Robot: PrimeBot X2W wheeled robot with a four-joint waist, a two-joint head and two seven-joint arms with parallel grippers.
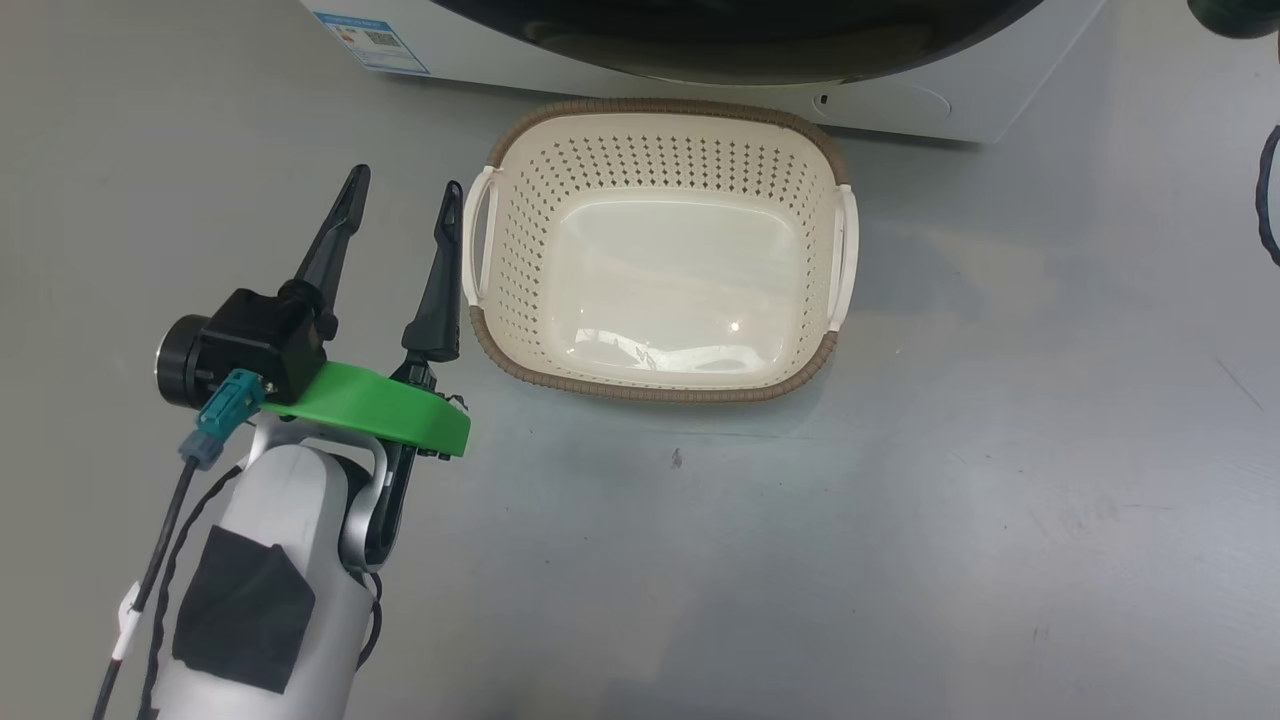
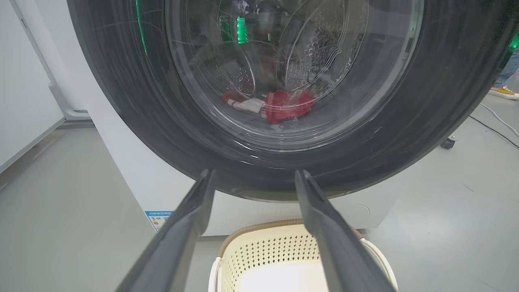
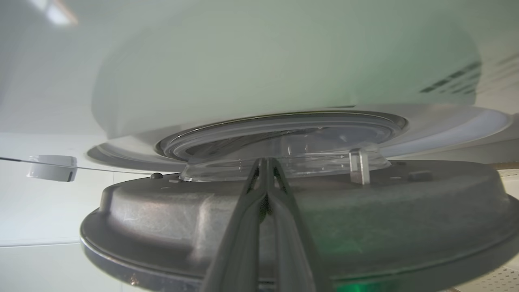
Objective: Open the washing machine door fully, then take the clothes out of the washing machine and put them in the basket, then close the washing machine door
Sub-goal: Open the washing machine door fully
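The washing machine [image 2: 129,162] is white, with a blue label low on its front. Its door [image 2: 425,121] has a glossy black rim and stands ajar. Through the glass I see the red and white clothes [image 2: 279,106] lying in the drum. My left gripper [image 1: 405,190] hovers open and empty just left of the cream basket [image 1: 655,125], which sits empty on the floor below the door. My right gripper [image 3: 265,162] is shut on nothing. It lies along the grey inner face of the door [image 3: 162,215], tips at the clear glass bowl [image 3: 308,160].
The basket [image 2: 263,247] sits close under the door's lower rim. A dark cable [image 2: 494,129] runs over the grey floor to the right of the machine, near a small caster [image 2: 448,142] and a person's yellow shoe [image 2: 505,92]. A white panel [image 2: 24,101] stands to the left.
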